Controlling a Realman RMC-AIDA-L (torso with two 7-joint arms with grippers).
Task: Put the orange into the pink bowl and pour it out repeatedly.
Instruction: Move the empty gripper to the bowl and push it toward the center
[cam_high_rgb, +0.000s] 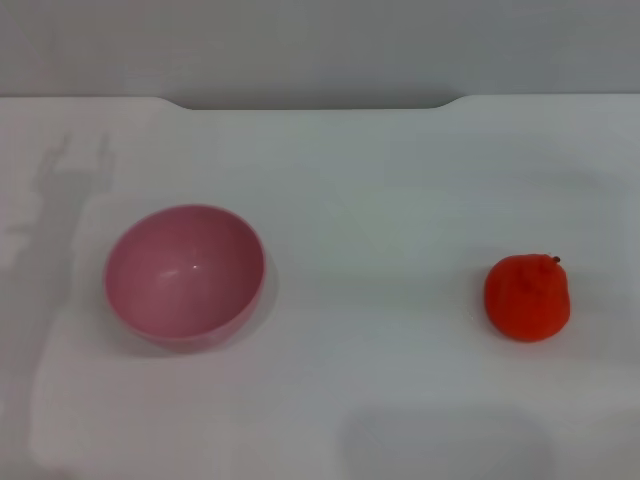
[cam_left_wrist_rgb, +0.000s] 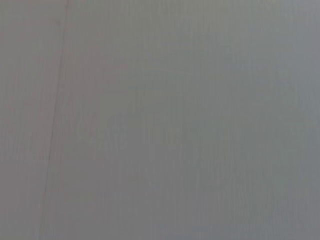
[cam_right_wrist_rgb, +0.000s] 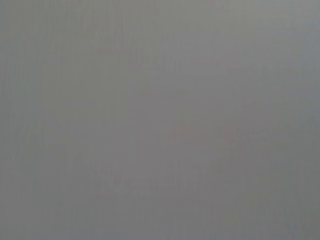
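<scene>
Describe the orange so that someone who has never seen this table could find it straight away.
Start from the white table seen from the head camera and look to the robot's right side. The orange sits there alone, well apart from the pink bowl on the left. It is small, lumpy and bright red-orange with a tiny stem nub; the bowl is larger, smooth and empty.

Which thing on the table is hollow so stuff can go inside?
The pink bowl on the left. It is open and empty; the orange on the right is a solid lump.

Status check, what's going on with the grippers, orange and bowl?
Neither gripper in view. Orange on the table, robot's right. Pink bowl empty, upright, robot's left. Nothing between them.
</scene>
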